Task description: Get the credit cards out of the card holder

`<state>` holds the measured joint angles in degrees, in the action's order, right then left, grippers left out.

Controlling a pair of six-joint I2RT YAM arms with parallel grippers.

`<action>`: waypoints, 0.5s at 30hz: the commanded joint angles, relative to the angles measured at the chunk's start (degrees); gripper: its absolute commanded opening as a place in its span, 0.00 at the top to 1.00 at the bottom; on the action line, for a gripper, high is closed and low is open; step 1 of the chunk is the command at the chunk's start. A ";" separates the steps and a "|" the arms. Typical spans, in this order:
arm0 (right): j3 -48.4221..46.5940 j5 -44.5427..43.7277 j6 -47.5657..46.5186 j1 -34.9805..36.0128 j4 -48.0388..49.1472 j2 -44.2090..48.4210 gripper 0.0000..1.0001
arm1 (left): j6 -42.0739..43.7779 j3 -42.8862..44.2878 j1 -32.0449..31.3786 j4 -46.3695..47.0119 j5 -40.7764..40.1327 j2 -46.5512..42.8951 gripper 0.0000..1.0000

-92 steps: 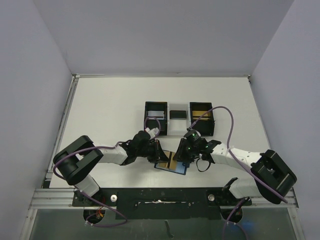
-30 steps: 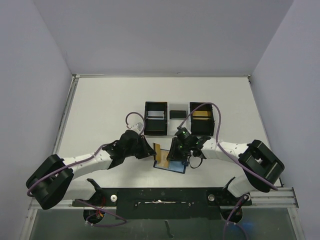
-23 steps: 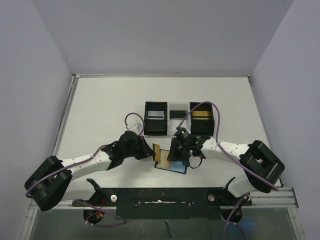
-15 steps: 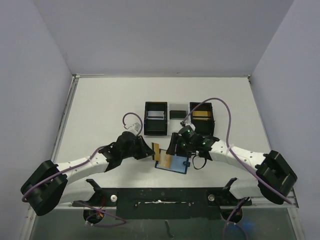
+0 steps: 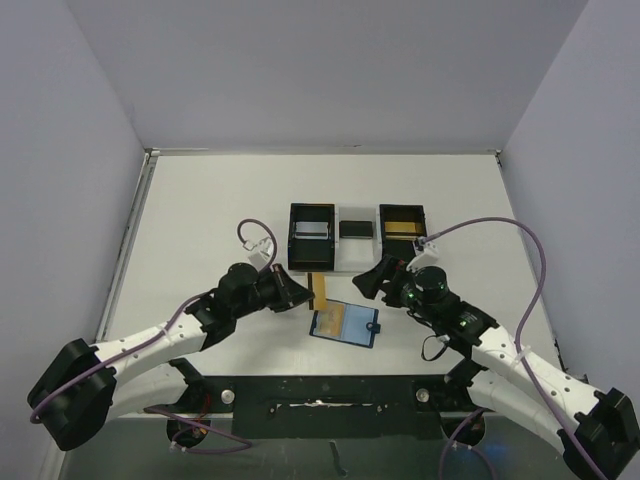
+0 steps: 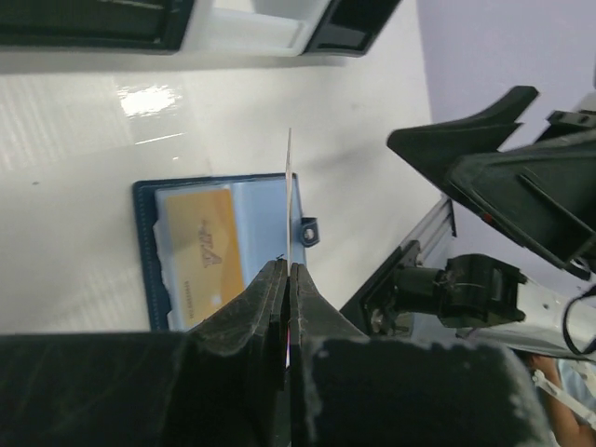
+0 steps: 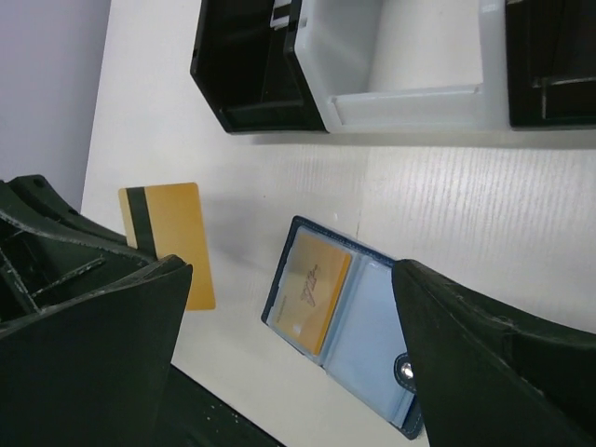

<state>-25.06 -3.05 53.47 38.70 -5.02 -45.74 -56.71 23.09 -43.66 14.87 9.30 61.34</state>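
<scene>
Nearest the bases: holder (image 5: 346, 324) flat and open on the bench (image 5: 200, 230), snap tab to the right, no longer pinned. Right fingers (image 5: 376, 278) off it within the last second, now spread wide and empty, drawn back to the right and well clear of it. Still a second gold card (image 7: 315, 291) tucked in the left pocket; right pocket bare, as far as can be told. Just beyond, left fingers (image 6: 284, 298) clamped tight on the gold card (image 5: 320, 290), black stripe showing, wholly out of its pocket and lifted over the bench by the holder's far left corner — a second ago lower and closer in, with the right fingers bearing down beside it. Seen edge-on from the left wrist, upright, touched by the pads alone. Means one card freed and ready for carrying off — probably to the black boxes (image 7: 256, 88) at the far side, joined by a white tray (image 7: 410, 47) and already holding other cards (image 5: 312, 229). Leaves the holder loose, so likely in need of pinning again before drawing the last card.
</scene>
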 commanded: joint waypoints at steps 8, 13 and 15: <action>2.86 19.71 -1.17 -9.54 16.95 3.39 0.04 | -2.60 0.84 1.04 18.32 9.42 -0.22 1.00; 3.75 29.84 1.71 -11.12 24.71 1.38 0.07 | -6.70 1.39 3.26 28.09 16.88 3.52 1.00; 3.27 32.37 2.34 -11.17 26.43 0.27 0.11 | -8.79 1.26 3.70 32.74 19.37 5.20 1.00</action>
<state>-20.75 19.55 54.06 27.77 11.29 -44.14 -61.10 23.07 -41.28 33.10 21.21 64.38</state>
